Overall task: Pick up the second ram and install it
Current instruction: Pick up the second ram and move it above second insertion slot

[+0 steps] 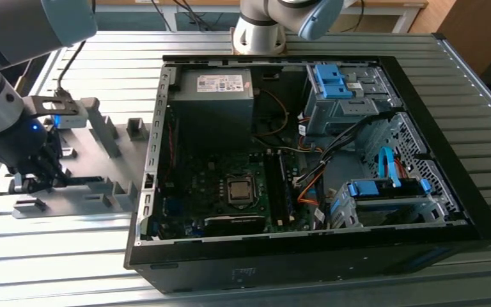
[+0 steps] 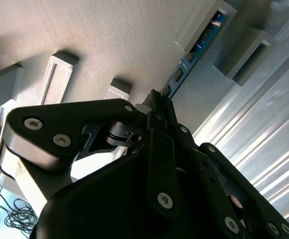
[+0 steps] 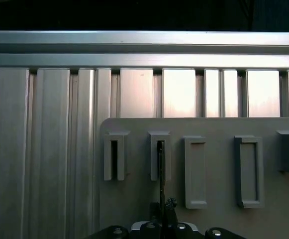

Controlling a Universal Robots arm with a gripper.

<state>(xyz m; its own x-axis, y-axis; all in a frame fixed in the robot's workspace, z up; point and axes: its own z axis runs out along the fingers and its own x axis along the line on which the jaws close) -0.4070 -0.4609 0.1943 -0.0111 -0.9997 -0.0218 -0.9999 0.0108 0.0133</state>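
Over matte grey fixture plate (image 3: 134, 199), black tool (image 2: 159, 98) clenched on thin second ram (image 2: 191, 52), end in slotted block (image 3: 154, 149)

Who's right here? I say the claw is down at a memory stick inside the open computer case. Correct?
Not inside. The claw is down at a memory stick, but the stick stands in the grey fixture beside the open computer case, as the exterior view shows.
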